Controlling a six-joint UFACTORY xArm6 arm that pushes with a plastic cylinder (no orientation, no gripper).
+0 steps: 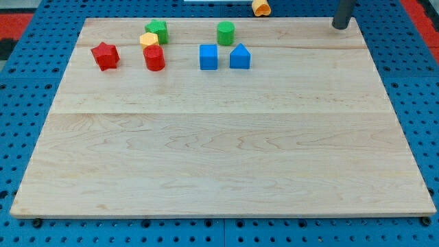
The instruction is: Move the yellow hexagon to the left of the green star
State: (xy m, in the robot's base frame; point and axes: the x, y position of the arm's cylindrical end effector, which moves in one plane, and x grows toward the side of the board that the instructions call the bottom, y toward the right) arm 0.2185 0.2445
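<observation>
The yellow hexagon (148, 39) lies near the board's top left, touching the green star (158, 30) just above and to its right, and the red cylinder (154, 58) just below it. My tip (339, 25) is at the view's top right, by the board's top edge, far to the right of these blocks. Only the rod's lower end shows.
A red star (105, 55) lies left of the red cylinder. A green cylinder (226, 32), a blue cube (208, 57) and a blue triangular block (239, 56) sit at top centre. A yellow block (260, 7) lies off the wooden board (219, 151) at the top.
</observation>
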